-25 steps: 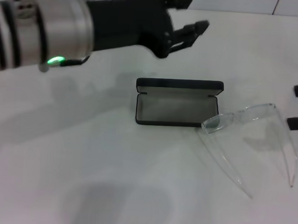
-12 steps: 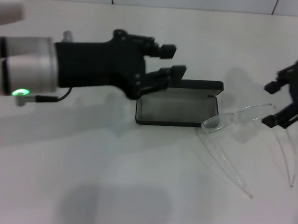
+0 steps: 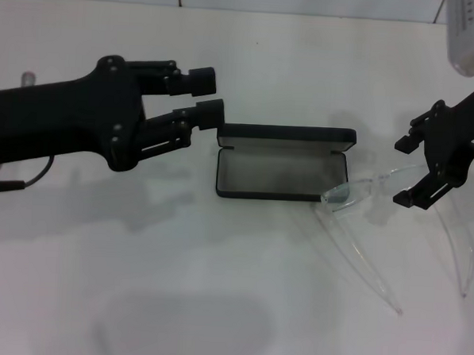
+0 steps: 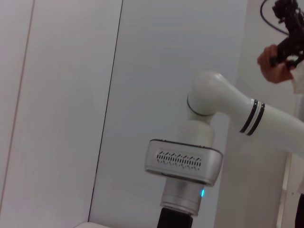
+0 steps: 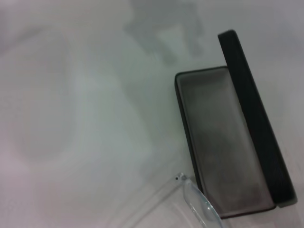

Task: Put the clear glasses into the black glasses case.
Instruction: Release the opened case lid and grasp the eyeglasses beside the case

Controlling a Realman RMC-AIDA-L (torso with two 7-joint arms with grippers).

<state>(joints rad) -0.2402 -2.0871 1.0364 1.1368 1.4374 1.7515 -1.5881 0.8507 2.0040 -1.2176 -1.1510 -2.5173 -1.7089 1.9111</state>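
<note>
Both claws are hanging over the white table [image 3: 214,303] with their fingers spread and nothing in them. Largest in the head view, the left gripper [image 3: 207,95] is reaching in from the robot's left, its two fingertips parted and sitting just off the left end of the black glasses case [image 3: 282,162], at about the height of the raised lid and not touching it. Opposite, the right gripper [image 3: 407,170] is hovering at the right end of the clear glasses [image 3: 393,225], its jaws released and standing one on either side of the lens's far end; whether a fingertip is touching the plastic is hard to judge from here. Between the two arms, the case is lying open on the table, lid standing up at the back and grey lining showing. Just to its right, the glasses are resting on the table with the wraparound lens angled, one lens corner overlapping the case's front right corner, and the two thin arms trailing toward the robot. From the right wrist camera, the open case [image 5: 232,137] and that lens corner [image 5: 197,202] are showing together, the corner crossing the rim of the case.
</note>
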